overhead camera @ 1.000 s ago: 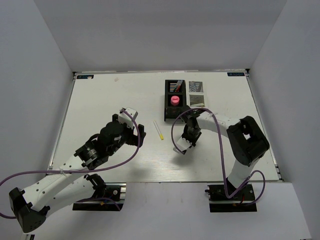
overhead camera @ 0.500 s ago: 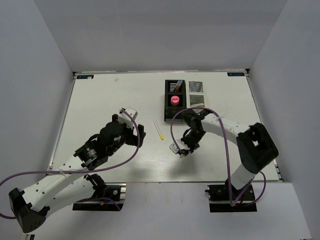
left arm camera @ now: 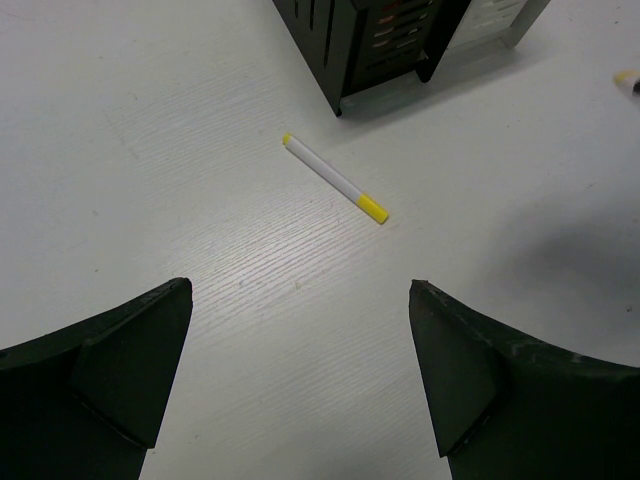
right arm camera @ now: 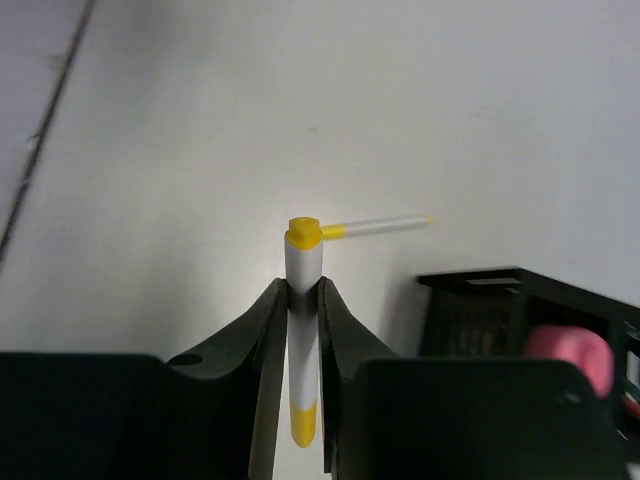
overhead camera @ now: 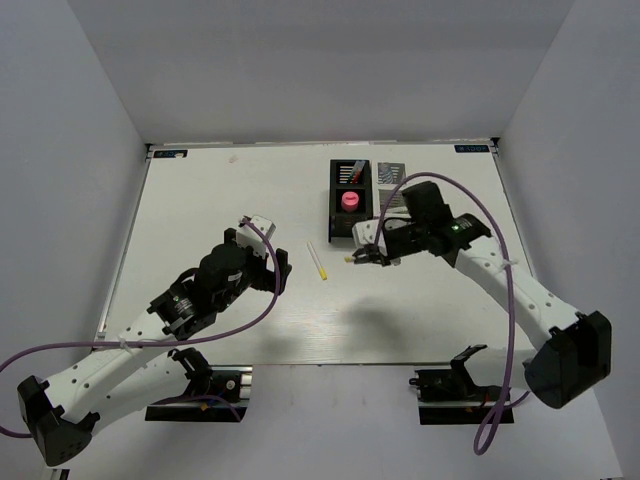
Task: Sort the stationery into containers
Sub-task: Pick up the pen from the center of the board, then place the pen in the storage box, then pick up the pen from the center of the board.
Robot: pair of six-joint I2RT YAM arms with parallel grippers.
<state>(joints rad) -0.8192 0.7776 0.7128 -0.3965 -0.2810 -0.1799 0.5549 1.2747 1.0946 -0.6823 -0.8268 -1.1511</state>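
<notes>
My right gripper [right arm camera: 303, 287] is shut on a thin white-and-yellow pen [right arm camera: 303, 330], held off the table just in front of the containers; its yellow tip [overhead camera: 348, 260] pokes out. A second white-and-yellow pen [overhead camera: 317, 260] [left arm camera: 335, 180] [right arm camera: 375, 226] lies flat on the table. The black container [overhead camera: 338, 222] [left arm camera: 345, 55] [right arm camera: 500, 310] holds a pink-capped tube [overhead camera: 350, 200] [right arm camera: 568, 352] and a few pens. The white-grey container [overhead camera: 393, 187] is joined to its right. My left gripper [overhead camera: 280, 268] [left arm camera: 300, 288] is open over bare table, short of the lying pen.
The white table [overhead camera: 200, 210] is walled in on three sides by white panels. Purple cables loop from both arms, one arching above the right arm [overhead camera: 440, 180]. The containers stand at the back centre.
The right arm has risen from low near the table's front and swung up toward the black container, its gripper shut throughout. The left arm has not moved.
</notes>
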